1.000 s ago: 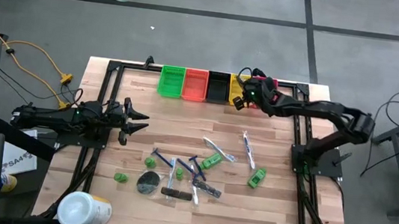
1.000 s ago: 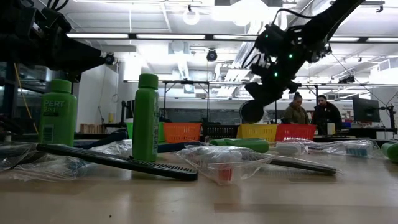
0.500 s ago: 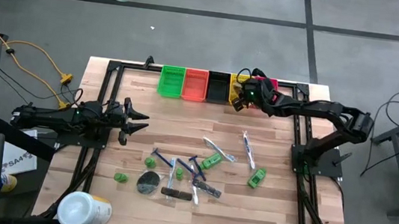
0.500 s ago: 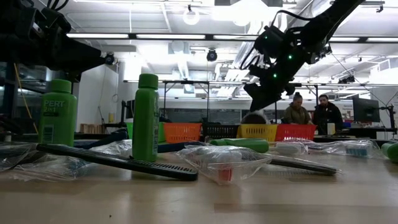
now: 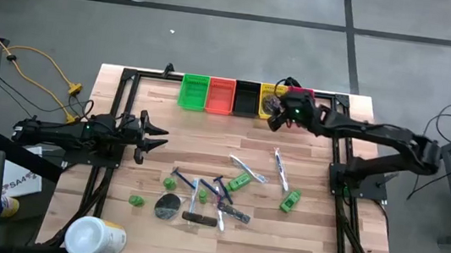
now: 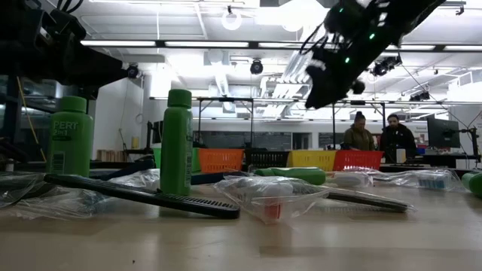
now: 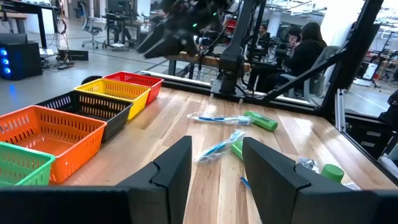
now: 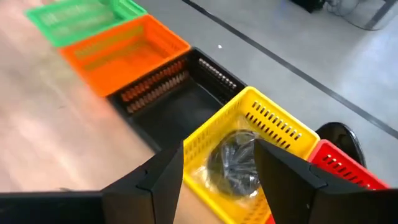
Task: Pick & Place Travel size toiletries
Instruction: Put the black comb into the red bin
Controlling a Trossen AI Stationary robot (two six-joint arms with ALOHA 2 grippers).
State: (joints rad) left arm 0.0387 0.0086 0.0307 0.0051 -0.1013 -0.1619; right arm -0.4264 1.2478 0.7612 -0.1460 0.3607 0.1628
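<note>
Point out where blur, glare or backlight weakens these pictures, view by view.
Low view: ceiling lights glare, leaving the right gripper a backlit silhouette. Right wrist view: green bin and orange bin are smeared. Left wrist view: the far arm is blurred. High view: even light.

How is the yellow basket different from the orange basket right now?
The yellow basket has a round dark disc lying in it; the orange basket shows nothing inside. The right end effector hangs open over the yellow basket, while the orange basket has no arm above it. The yellow basket sits beside the red one, the orange beside the green one. Both are slotted plastic bins in the same row.
</note>
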